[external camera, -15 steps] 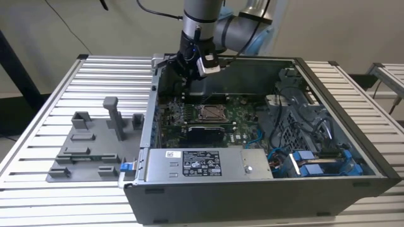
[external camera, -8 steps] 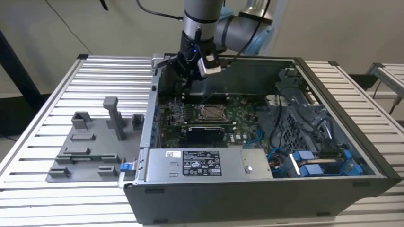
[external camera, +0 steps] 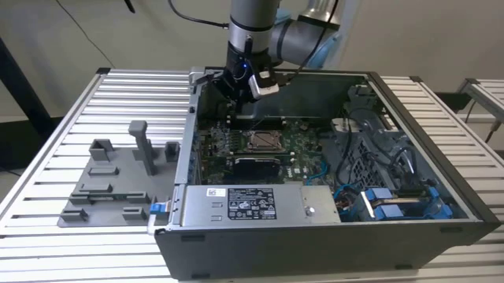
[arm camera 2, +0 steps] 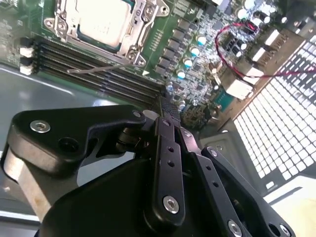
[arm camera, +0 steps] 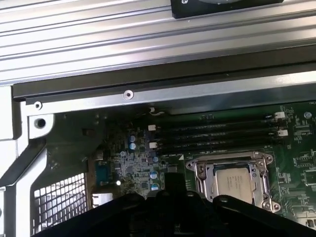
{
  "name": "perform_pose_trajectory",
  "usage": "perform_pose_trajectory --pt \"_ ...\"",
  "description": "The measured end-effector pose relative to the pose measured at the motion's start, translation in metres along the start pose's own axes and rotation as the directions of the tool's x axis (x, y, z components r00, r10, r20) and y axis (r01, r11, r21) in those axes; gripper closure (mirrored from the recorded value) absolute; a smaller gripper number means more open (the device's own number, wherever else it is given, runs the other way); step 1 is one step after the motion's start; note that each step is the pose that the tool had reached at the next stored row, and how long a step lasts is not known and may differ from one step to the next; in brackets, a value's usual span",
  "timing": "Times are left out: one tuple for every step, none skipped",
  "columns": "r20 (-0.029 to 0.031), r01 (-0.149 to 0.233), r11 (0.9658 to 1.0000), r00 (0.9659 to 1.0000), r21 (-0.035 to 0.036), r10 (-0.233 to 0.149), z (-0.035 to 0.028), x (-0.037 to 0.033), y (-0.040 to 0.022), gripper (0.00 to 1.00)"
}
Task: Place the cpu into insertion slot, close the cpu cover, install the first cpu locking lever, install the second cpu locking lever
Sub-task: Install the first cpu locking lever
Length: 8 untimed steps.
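End effector [arm camera 2: 169, 112], fingers pressed together and empty, hovers near the cpu [arm camera 2: 101, 24] seated under its cover [arm camera 2: 139, 30]; a glancing push could send the seemingly loose lever [arm camera 2: 94, 69] slipping aside.

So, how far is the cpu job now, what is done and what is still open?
Done: the cpu sits in the insertion slot and the cpu cover lies closed over it. In hand: the pincer hangs above the green board, beside the slot, not touching it. Left: one thin lever sticks out loose by the memory slots, so locking looks not yet done.
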State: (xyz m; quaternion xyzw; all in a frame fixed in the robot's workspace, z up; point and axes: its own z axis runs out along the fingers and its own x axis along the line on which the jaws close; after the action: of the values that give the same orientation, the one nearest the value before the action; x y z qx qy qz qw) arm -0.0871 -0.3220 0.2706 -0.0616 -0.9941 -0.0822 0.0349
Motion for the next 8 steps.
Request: perform_pose_trajectory --pt "0.0034 0.003 1.0 1.0 -0.0004 -0.003 0.0005 -0.0008 -0.0002 0.89" --pt "0.0063 0.006 1.0 1.0 -0.0004 -0.006 0.001 -0.0016 -0.0002 0.89" --pt "0.0095 0.01 1.0 0.9999 -0.0003 -0.01 0.0014 -0.0024 -0.0002 0.89" --pt "0.0122 0.014 0.9999 0.9998 -0.0005 -0.014 0.002 -0.0031 -0.0002 0.89" --pt "0.0148 0.019 0.9998 0.9997 -0.0006 -0.019 0.0027 -0.0038 -0.0003 0.89" --pt "0.017 0.023 0.9997 0.9996 -0.0002 -0.023 0.0034 -0.0044 -0.0003 0.89" --pt "0.0193 0.029 0.9996 0.9994 0.0004 -0.029 0.0043 -0.0052 -0.0004 0.89" --pt "0.0213 0.034 0.9994 0.9992 0.0007 -0.034 0.0051 -0.0058 -0.0004 0.89"
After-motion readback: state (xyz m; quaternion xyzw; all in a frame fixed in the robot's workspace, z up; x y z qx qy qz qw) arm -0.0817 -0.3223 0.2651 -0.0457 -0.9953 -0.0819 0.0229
